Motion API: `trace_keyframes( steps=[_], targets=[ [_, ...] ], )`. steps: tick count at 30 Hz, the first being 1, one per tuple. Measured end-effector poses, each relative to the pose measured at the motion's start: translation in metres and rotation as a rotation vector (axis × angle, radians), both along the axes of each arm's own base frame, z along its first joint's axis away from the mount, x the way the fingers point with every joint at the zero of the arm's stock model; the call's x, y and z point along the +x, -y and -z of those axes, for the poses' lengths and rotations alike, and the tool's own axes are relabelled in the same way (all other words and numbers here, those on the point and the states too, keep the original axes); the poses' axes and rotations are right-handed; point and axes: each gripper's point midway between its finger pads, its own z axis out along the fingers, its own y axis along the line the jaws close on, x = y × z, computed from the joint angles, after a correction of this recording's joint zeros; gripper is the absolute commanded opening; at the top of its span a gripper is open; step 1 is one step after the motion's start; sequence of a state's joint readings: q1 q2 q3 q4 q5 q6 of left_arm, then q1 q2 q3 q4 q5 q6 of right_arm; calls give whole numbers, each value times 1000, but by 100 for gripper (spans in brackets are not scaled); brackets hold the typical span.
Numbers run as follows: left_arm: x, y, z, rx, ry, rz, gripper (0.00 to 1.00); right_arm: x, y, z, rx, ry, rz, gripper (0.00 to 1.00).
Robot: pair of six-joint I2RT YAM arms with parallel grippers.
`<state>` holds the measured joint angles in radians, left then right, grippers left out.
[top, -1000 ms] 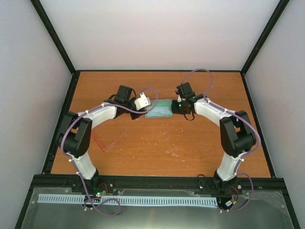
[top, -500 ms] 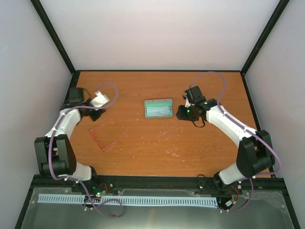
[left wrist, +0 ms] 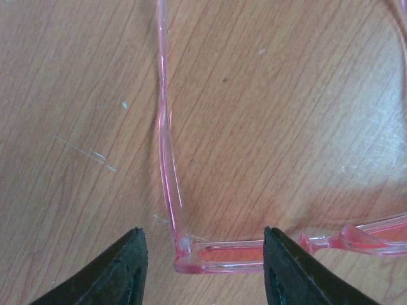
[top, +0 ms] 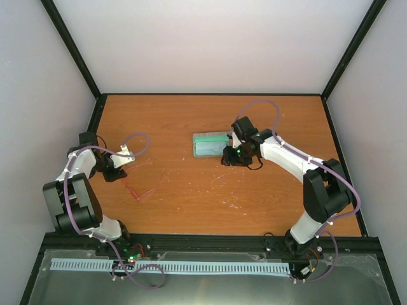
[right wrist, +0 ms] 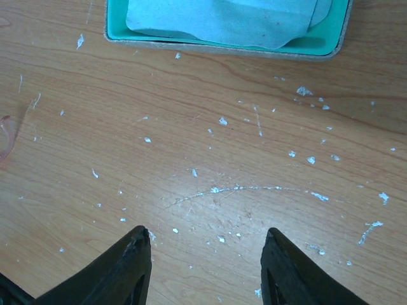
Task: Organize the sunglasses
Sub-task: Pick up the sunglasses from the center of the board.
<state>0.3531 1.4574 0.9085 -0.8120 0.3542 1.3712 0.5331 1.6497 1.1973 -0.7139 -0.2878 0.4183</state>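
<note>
L gripper (left wrist: 203, 234) is spread wide, w/ the hinge corner of the sunglasses (left wrist: 166, 159) between its fingers. They lie flat on the table (top: 267, 197), near-left. R gripper (right wrist: 205, 234) is spread too, empty, just near of the open case (right wrist: 337, 46) w/ blue cloth (right wrist: 222, 19) inside.

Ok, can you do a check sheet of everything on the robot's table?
Surface: wooden table, scratched, with white flecks.
Job's things: pink sunglasses lying unfolded at left; open green case with blue cloth inside.
Clutter: nothing seen.
Claws: left claw open, fingers either side of the sunglasses' corner; right claw open over bare wood beside the case.
Cables: purple cables loop along both arms.
Surroundings: pale walls, black frame.
</note>
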Motion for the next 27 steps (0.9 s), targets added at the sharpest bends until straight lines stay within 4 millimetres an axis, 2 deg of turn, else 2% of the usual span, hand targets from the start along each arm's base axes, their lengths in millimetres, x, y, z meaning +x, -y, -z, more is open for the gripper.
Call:
trace_keyframes(
  steps=[7,17,27],
  targets=[
    [3,-4,8,13,-17,12,56,0,-3,0,21,1,-2,47],
    [33,-15,1,28,23,12,59,-2,-7,2,46,-6,0,47],
    [40,-15,13,34,-115,62,65,0,-10,1,60,-1,0,47]
  ],
)
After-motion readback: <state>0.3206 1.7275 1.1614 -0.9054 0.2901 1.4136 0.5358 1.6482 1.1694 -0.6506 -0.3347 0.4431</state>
